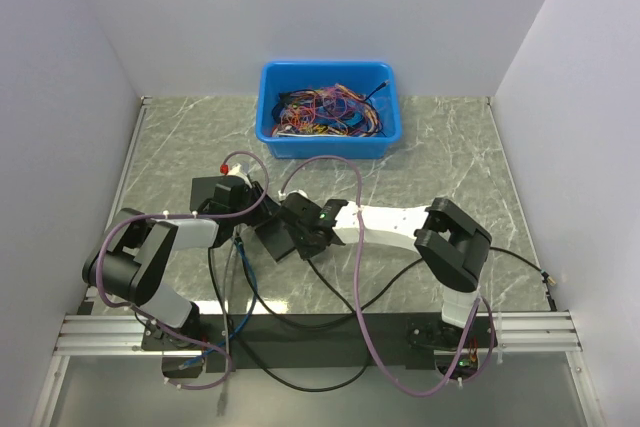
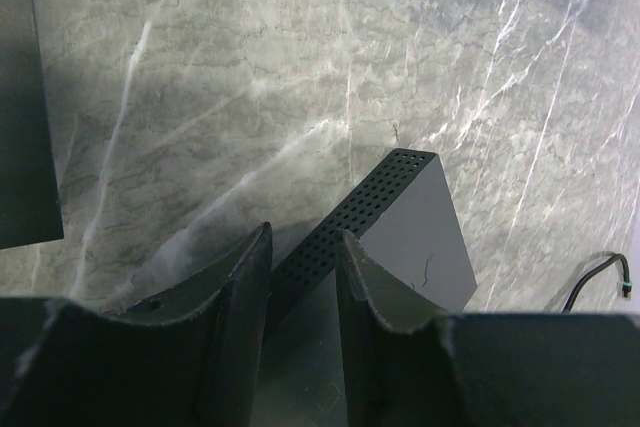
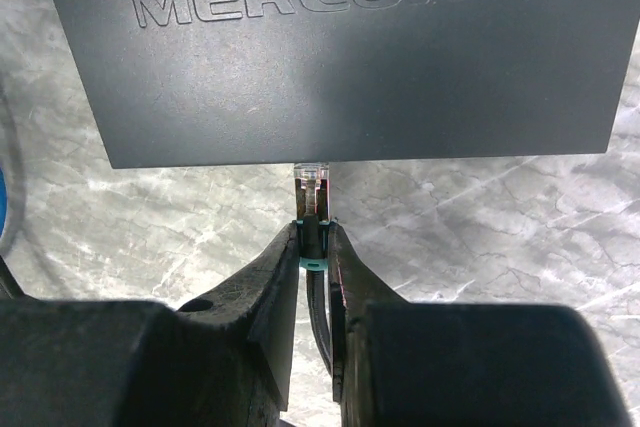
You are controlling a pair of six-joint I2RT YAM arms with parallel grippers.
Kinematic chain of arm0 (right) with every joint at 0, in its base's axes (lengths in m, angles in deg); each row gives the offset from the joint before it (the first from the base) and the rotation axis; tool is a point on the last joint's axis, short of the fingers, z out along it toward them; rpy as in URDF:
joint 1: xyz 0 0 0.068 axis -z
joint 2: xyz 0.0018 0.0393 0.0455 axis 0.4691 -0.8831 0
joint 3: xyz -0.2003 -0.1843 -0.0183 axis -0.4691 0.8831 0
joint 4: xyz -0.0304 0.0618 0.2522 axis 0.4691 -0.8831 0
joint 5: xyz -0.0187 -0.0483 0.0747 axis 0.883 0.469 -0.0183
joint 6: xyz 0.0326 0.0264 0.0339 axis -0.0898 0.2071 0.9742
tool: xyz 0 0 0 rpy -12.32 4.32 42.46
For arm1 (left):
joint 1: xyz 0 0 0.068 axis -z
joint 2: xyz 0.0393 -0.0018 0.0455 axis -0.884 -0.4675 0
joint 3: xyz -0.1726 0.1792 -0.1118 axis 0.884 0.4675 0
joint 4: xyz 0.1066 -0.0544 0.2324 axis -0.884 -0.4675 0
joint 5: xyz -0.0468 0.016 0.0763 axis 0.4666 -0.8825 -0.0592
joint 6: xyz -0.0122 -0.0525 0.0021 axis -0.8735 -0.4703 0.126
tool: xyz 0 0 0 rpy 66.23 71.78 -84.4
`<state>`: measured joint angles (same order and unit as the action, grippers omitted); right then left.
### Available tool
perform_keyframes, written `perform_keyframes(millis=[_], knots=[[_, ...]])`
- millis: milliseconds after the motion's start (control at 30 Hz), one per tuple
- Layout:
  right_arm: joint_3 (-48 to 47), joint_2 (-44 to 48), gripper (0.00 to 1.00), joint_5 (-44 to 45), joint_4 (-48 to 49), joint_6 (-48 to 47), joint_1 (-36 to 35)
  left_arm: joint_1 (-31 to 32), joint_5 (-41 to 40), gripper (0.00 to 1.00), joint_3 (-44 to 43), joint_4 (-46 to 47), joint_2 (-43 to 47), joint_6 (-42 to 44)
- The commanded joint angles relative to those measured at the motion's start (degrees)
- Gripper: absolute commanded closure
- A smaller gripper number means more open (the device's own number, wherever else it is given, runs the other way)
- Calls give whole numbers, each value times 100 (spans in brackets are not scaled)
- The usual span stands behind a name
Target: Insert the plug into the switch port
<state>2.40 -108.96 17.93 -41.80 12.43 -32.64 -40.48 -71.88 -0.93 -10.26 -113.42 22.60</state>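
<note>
The right claw [image 3: 315,237] pinches the plug [image 3: 311,178], its tip meeting the near edge of the switch [image 3: 330,57], the port itself hidden; the left claw [image 2: 303,239] clamps the switch's perforated side.

— What do the arms look like?
— The left arm [image 1: 150,257] has a pale grey link between chunky black joints. The right arm [image 1: 385,223] has a white link and a boxy black joint [image 1: 455,243].
— Cables?
— A purple cable [image 1: 357,267] loops across both. A thin blue cable [image 1: 248,297] and a black cable [image 1: 300,385] run lower down.
— The base?
— A black plate [image 1: 320,327] on silver rails [image 1: 100,332].
— And the fingers?
— The left fingers [image 2: 245,297] and right fingers [image 3: 275,292] are dark, matte and tapered, with rough edges. A small round hole [image 2: 152,304] sits in the mount.
</note>
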Motion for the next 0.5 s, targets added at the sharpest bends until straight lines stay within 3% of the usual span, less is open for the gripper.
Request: perform_keyframes(millis=[0,467], knots=[[-277,-92,100,26,170,-28,-38,-3,169,63,-10,182,3,82],[-93,-259,100,-45,346,-2,24,-3,327,63,-63,305,-243,64]])
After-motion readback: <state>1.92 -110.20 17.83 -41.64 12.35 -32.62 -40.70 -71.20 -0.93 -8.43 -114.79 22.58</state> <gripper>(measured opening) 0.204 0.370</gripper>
